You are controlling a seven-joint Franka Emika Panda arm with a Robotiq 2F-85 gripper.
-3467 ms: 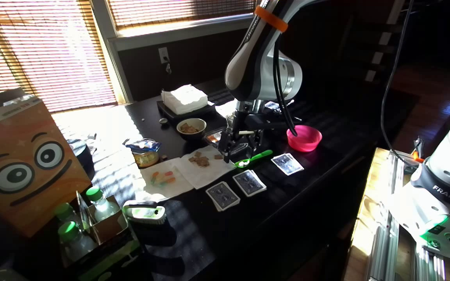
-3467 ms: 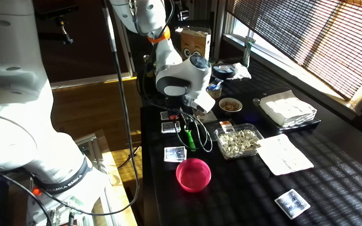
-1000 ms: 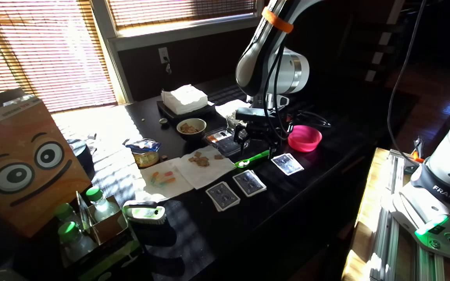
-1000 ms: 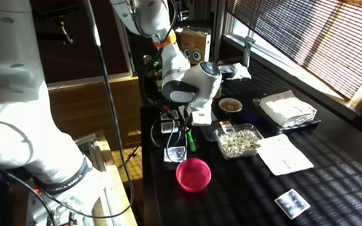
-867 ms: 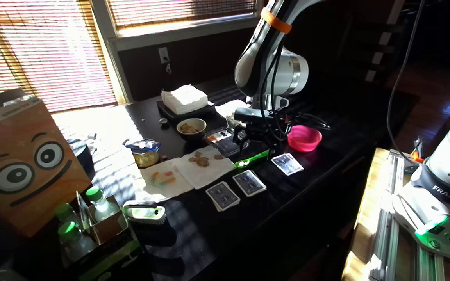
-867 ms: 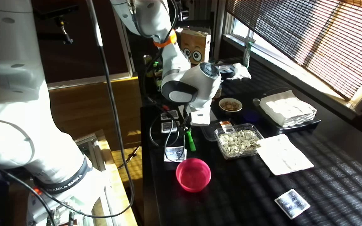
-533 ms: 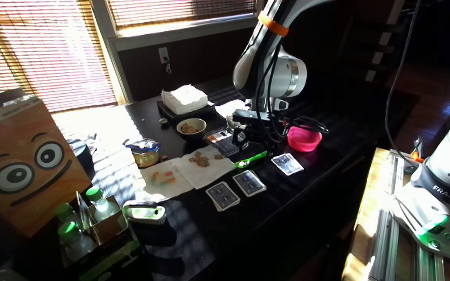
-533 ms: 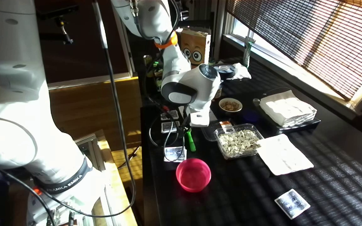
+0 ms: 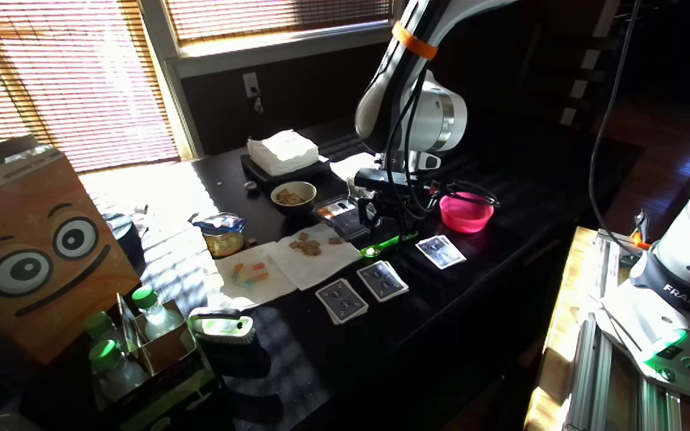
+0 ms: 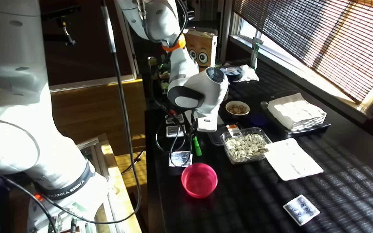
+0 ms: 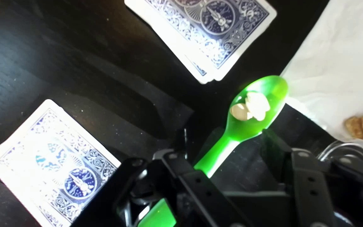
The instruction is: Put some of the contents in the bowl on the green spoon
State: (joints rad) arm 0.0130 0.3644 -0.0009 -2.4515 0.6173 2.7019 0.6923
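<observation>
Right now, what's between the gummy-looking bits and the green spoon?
In an exterior view, a white napkin with brown squares on it lies between the gummy-looking bits and the green spoon.

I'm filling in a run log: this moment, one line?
end effector: open over green spoon; contact: unclear; spoon: on dark table; load: pale pieces on spoon's head

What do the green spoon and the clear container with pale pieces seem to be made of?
Green spoon: probably plastic, smooth, glossy; light glints along its handle. Clear container: likely glossy plastic; its walls are see-through and its rim glints, though glass cannot be excluded.
</observation>
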